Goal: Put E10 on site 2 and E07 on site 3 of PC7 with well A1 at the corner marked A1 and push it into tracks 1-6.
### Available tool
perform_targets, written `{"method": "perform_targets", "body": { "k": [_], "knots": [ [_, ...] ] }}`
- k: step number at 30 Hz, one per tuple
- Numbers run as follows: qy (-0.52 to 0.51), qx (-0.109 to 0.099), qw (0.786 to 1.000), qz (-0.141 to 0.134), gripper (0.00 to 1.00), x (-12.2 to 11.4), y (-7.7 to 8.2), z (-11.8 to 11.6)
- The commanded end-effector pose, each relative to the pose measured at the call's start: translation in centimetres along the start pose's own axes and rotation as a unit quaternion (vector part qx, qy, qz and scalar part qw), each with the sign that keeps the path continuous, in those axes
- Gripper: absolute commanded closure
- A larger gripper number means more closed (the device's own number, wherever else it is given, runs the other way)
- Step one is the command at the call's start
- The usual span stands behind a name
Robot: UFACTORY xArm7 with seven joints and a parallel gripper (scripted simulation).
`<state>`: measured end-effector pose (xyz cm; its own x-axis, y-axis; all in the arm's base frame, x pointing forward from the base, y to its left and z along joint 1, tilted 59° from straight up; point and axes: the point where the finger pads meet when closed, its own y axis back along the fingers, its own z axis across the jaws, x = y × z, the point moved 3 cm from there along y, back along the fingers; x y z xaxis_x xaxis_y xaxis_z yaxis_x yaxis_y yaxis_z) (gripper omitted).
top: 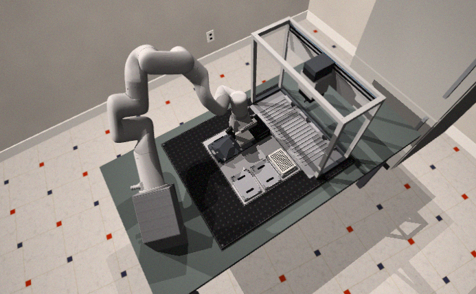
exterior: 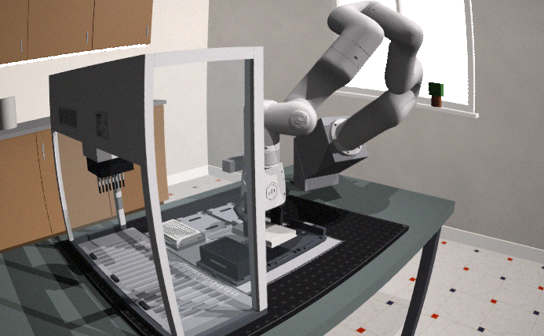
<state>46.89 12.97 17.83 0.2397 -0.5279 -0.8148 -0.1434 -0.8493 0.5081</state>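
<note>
The plate carrier PC7 point(top: 235, 142) lies on the apron in front of the rails, with its far end toward the instrument; it also shows in the exterior view point(exterior: 265, 250). The dark deep-well block E07 point(top: 259, 128) sits on the site nearest the rails point(exterior: 225, 255). My gripper point(top: 238, 132) is shut on the white 384-well plate E10 point(exterior: 279, 235) and holds it low over the middle site. I cannot tell whether the plate touches the locators. The site by the handle point(top: 222, 148) is empty. E01 point(top: 282, 160), a white 96-well plate, sits in nest S3 point(exterior: 181, 232).
Nests S1 point(top: 246, 186) and S2 point(top: 267, 175) stand empty beside the apron. The instrument's white frame point(top: 316, 95) encloses the loading rails point(top: 292, 131). One frame post point(exterior: 253, 166) hides part of my gripper. A pipetting head point(exterior: 108, 170) hangs inside.
</note>
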Motion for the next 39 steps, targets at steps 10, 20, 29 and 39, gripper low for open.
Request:
{"method": "perform_targets", "body": {
  "k": [10,20,29,39],
  "knots": [
    [0.000,0.002,1.000,0.001,1.00,0.1,-2.0,-0.2],
    [0.000,0.002,1.000,0.001,1.00,0.1,-3.1,-0.2],
    [0.000,0.002,1.000,0.001,1.00,0.1,-3.1,-0.2],
    [0.000,0.002,1.000,0.001,1.00,0.1,-3.1,-0.2]
  ]
}}
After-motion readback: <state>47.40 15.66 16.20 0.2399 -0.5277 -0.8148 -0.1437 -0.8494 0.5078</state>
